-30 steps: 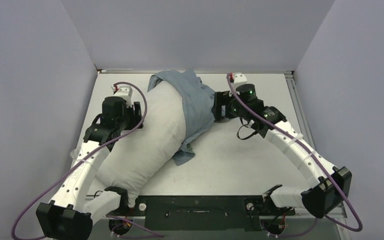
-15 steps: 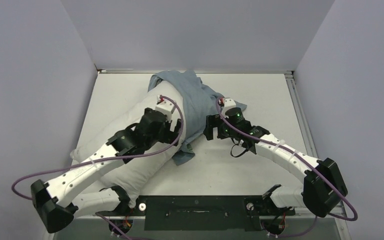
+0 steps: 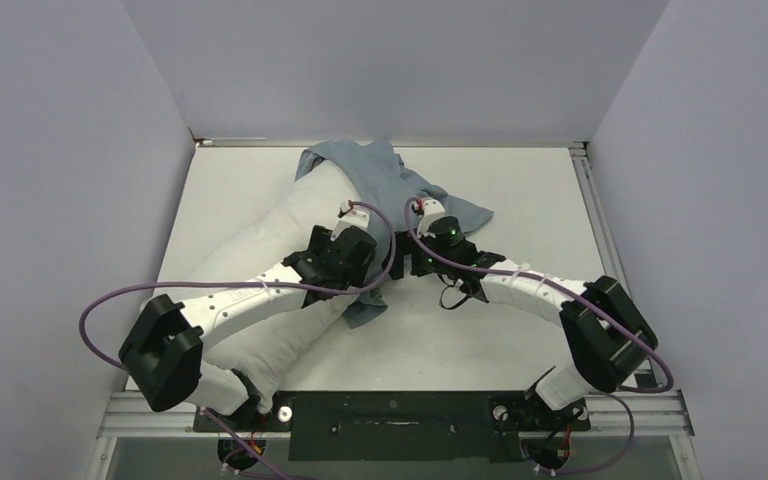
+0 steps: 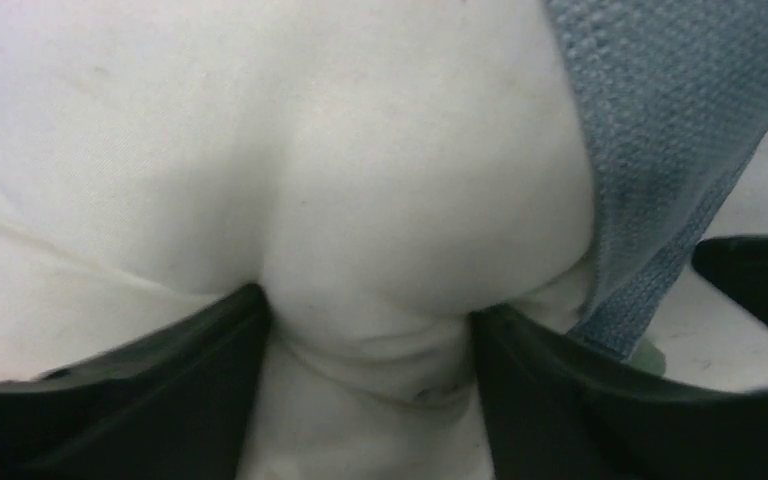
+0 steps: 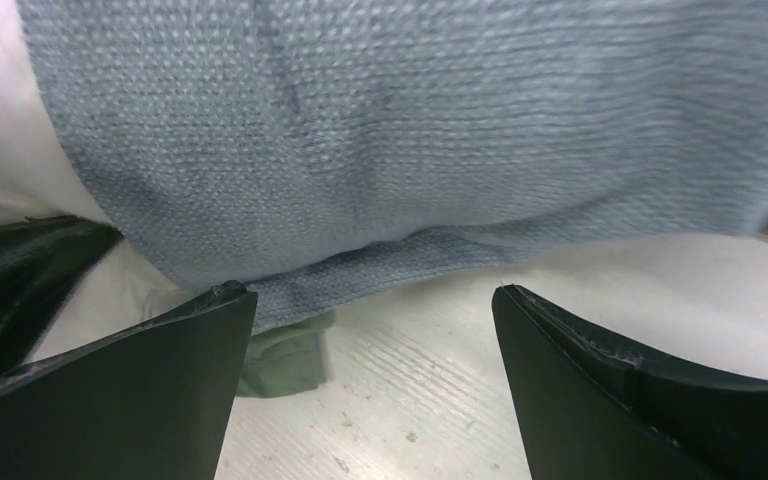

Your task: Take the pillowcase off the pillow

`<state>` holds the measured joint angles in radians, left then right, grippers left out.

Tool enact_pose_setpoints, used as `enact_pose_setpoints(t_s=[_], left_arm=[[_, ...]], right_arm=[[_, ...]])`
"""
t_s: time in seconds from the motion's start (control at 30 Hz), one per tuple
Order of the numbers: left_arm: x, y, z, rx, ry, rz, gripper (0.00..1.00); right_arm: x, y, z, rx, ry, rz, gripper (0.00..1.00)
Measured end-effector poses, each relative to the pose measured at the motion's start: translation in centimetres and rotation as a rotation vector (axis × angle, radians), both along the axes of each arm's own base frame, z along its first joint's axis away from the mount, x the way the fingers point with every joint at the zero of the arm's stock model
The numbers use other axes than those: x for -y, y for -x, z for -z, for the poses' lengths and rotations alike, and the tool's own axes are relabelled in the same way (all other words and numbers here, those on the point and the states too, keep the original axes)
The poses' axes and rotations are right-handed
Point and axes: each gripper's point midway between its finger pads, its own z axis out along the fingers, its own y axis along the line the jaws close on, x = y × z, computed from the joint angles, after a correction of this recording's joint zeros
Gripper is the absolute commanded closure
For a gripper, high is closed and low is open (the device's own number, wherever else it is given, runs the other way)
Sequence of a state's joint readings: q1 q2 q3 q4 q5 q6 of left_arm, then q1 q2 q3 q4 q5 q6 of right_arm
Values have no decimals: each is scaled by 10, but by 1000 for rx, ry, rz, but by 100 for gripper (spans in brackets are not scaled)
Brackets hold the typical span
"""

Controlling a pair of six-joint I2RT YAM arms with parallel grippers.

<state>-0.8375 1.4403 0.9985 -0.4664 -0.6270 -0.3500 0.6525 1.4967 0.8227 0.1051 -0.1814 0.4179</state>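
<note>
Since the earlier frames, both arms have swung inward toward the middle of the table point(image 3: 530, 190). The left claw point(image 4: 365, 360) has its fingers apart and pressed into the white pillow point(image 3: 260, 250), with a bulge of it between them. The right claw point(image 5: 370, 380) has its fingers apart, low over the table at the hem of the pillowcase point(image 3: 392, 195). The grey-blue pillowcase is bunched over the pillow's far end and trails down its right flank.
</note>
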Motion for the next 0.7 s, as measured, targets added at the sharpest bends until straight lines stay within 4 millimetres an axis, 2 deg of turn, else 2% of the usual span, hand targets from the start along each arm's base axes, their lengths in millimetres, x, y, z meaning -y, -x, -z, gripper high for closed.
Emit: enact_pose_setpoints(t_s=[0.07,0.17,0.23,0.3,0.43,0.47,0.7], left_arm=[[-2,1,5,1,3,-1,75],[-3,6,4,13,43,6,100],[-2,9,-3,23,78,17,100],[-1,12,-12,33,111,30,100],[-1,21,-28,39,168,59,100],[-2,24,-32,39,180,66,100],[-10,45,-57,42,258,112,100]], right_arm=[[-9,4,10,-17,4,-24,8],[-17,6,25,-42,12,-44,8],[-22,7,33,-55,16,-53,6],[-24,7,39,-65,18,-54,0],[-26,1,40,-60,15,-47,24],[-27,-1,39,-59,14,-46,34],[-20,-12,32,-61,-28,-26,93]])
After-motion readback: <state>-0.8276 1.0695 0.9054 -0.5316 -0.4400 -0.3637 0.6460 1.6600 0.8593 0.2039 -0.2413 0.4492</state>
